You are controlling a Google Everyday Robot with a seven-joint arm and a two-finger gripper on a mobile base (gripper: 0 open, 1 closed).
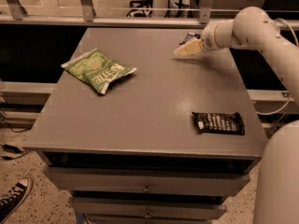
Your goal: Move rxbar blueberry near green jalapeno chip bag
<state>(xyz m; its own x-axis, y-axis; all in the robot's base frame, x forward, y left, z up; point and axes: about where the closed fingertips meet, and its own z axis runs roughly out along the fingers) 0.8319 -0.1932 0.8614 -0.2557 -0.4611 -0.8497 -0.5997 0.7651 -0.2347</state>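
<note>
Two packets lie in plain view on the grey cabinet top: the green jalapeno chip bag, crinkled and flat at the left of the frame, and a black wrapped bar with white text near the right front edge, well apart from the bag; a third item, the small dark blue rxbar blueberry, shows only in part at the far edge of the top, upper right of centre, just behind the gripper and well apart from the chip bag; the robot's white arm reaches in from the upper right of the frame, its cream-coloured gripper angled down and to the left, low over the surface beside the rxbar; whether the gripper is parted or closed, or has hold of anything, cannot be told from this angle; below the top, drawer fronts carry small metal knobs; a metal railing runs behind the cabinet along the upper frame; a black-and-white sneaker rests on the speckled floor at lower left; part of the robot's pale body fills the lower right corner.
</note>
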